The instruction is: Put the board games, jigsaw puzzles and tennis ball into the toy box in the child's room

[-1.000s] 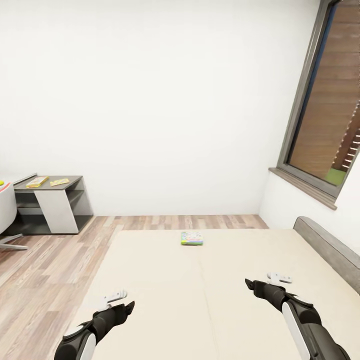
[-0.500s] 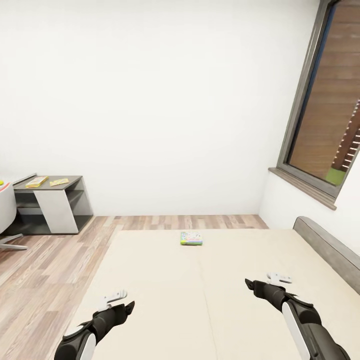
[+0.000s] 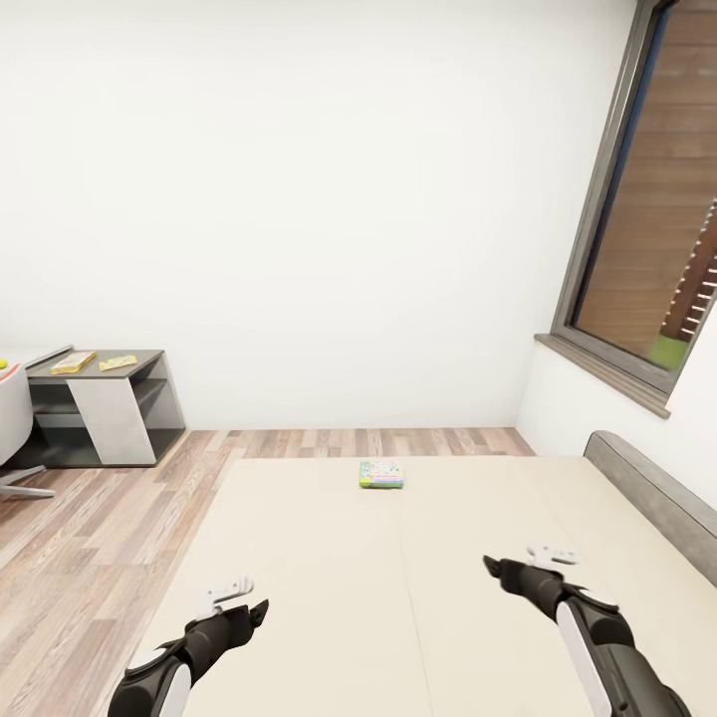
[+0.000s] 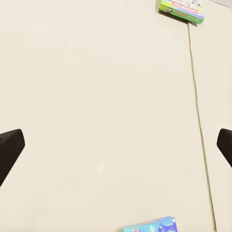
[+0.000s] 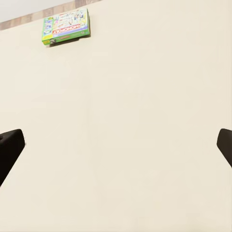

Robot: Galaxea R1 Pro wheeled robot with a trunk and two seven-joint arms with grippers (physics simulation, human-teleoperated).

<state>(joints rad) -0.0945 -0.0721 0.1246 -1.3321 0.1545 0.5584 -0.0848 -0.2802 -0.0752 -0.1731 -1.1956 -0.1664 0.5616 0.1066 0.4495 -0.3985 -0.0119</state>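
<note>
A pale green board game [image 3: 381, 475] lies flat near the far edge of the cream bed [image 3: 329, 558]. It also appears in the left wrist view [image 4: 181, 9] and the right wrist view [image 5: 66, 26]. A blue cartoon board game [image 4: 150, 225] lies on the cover close under my left arm. My left gripper [image 3: 257, 609] hovers open over the bed's near left part, its dark fingertips [image 4: 9, 150] wide apart. My right gripper [image 3: 490, 565] hovers open over the near right part, fingertips [image 5: 9, 147] spread, nothing between them. Both are well short of the green game.
A dark grey-topped cabinet [image 3: 139, 357] stands by the far wall at the left, with two flat yellowish things [image 3: 75, 361] on top. Wood-plank floor [image 3: 90, 538] runs left of the bed. A grey headboard [image 3: 657, 493] and a window [image 3: 657, 199] are at the right.
My right arm has shifted slightly to the left over the bed. The left arm and the green game have not moved.
</note>
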